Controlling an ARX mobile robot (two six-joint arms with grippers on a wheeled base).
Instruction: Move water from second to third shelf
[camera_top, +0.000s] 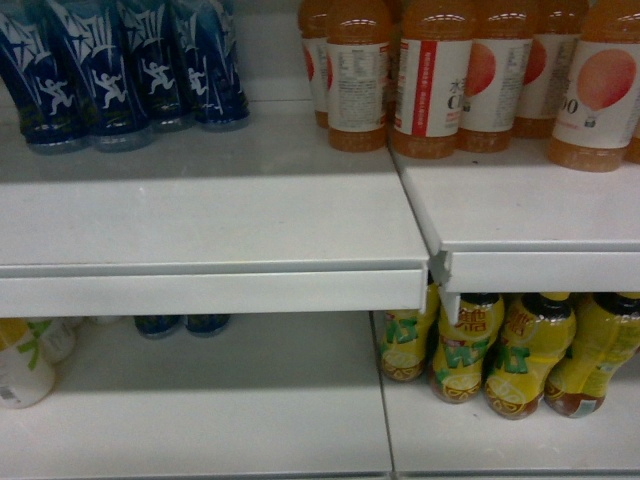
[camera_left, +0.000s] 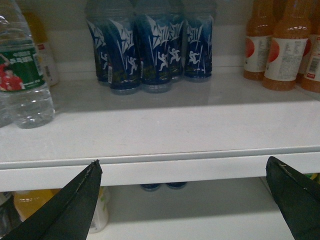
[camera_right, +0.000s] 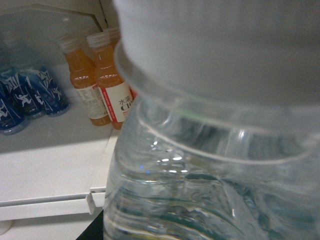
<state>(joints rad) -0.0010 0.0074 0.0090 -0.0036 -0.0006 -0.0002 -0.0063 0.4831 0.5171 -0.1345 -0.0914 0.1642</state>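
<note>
**Carrying water past a shelf lip**

Filling the right wrist view, the water (camera_right: 200, 165) sits cap-up right against the camera, in front of the shelf (camera_right: 50, 165) rather than on it. The right end effector's fingers are hidden behind it, so I cannot tell how far they are closed, though the closeness suggests a grip. If that grip is high or loose, the smooth, wet-looking ribbed wall could slide or swing. The board's lip lies just beside the bottle, and a low approach would knock the base against it.

The left end effector (camera_left: 183, 161) hangs spread wide and empty before the same board's front edge.

Farther in, bare white board offers generous room between the front lip and the stock behind. Blue bottles (camera_top: 130, 70) crowd the back left and orange bottles (camera_top: 440, 80) the back right, so pushing too deep would topple a row. A shelved water (camera_left: 25, 75), green-labelled, stands upright at the far left. Yellow bottles (camera_top: 500, 355) fill the shelf below on the right.
</note>
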